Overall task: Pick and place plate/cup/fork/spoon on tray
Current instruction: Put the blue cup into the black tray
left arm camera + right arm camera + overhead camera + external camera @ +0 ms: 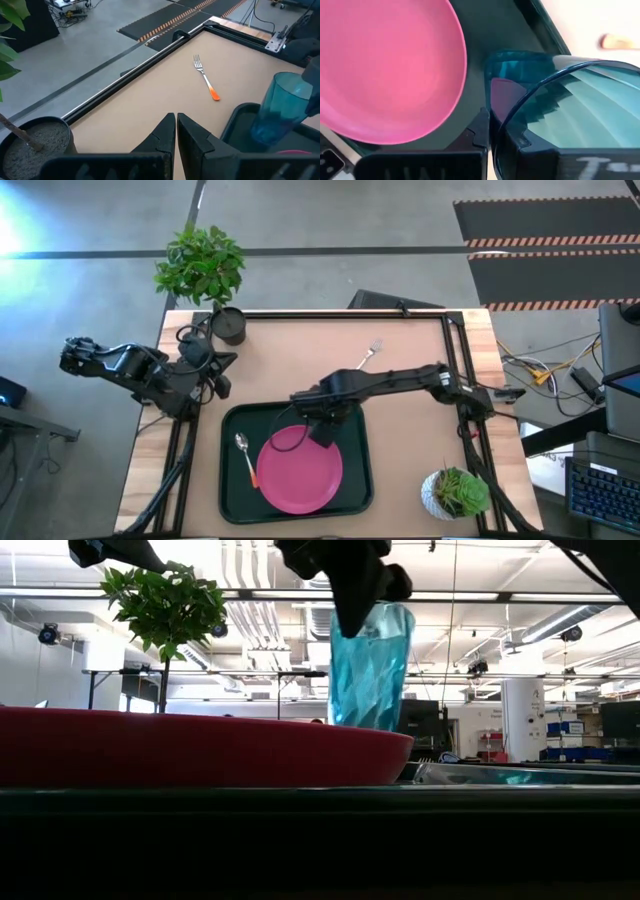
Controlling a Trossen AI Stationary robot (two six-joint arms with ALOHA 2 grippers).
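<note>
teal-blue translucent faceted tumbler, the cup (pixel 570 100), fills the right wrist view, pinched at its rim between the right gripper's (pixel 322 426) two dark fingers. from above, this gripper sits over the far right part of the large dark green-black rectangular tray (pixel 233 424) with its raised rim, just beside the far edge of the round flat pink plastic plate (pixel 300 468). in the low view the cup (pixel 368 665) stands upright behind the plate's rim (pixel 200 750); whether its base touches the tray cannot be told. the plate lies inside the tray, towards its right half. the small spoon (pixel 245 456) with a silver bowl and orange handle lies in the tray just left of the plate. the small fork (pixel 369 355) with silver tines and orange handle lies on the bare tan bench (pixel 300 360), well beyond the tray towards the far right. the left gripper (pixel 222 376) waits near the bench's far left, its fingers (pixel 165 137) closed together and empty, close to a dark cylindrical pot (pixel 229 326) holding a leafy green plant (pixel 200 265). a second potted plant (pixel 455 492) stands at the near right corner.
</note>
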